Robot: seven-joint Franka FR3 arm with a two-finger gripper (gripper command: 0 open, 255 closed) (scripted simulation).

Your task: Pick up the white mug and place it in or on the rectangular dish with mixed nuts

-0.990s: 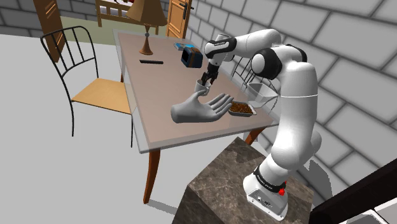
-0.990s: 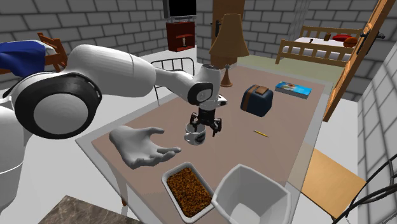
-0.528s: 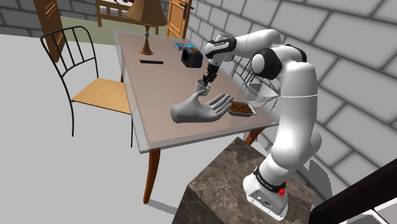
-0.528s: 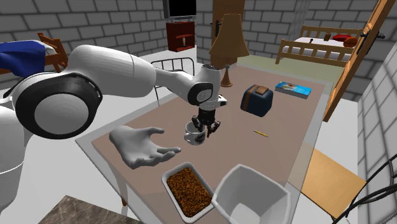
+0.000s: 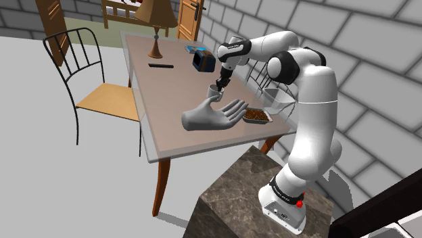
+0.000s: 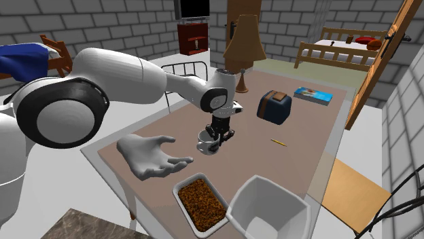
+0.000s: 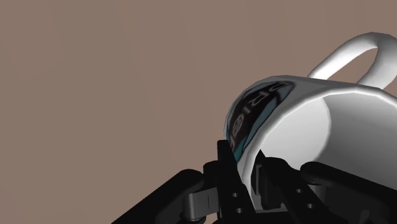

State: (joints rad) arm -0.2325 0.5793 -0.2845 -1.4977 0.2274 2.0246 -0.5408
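So the white arm (image 5: 312, 101) rose from its base, folded over at the elbow and stretched out toward the shoulder view's left, with dark joints showing at each bend. The wrist pointed the black gripper (image 6: 217, 138) pretty much straight down. In the wrist view its two fingers (image 7: 224, 167) were pinched on the wall of the white mug (image 7: 305, 121), one outside, one inside the rim.

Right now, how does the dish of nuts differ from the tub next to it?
The dish is shallow and filled with brown nuts; the tub is deep and empty. The dish is white, the tub grey. The tub looks larger. Both are rectangular and sit side by side on the table.
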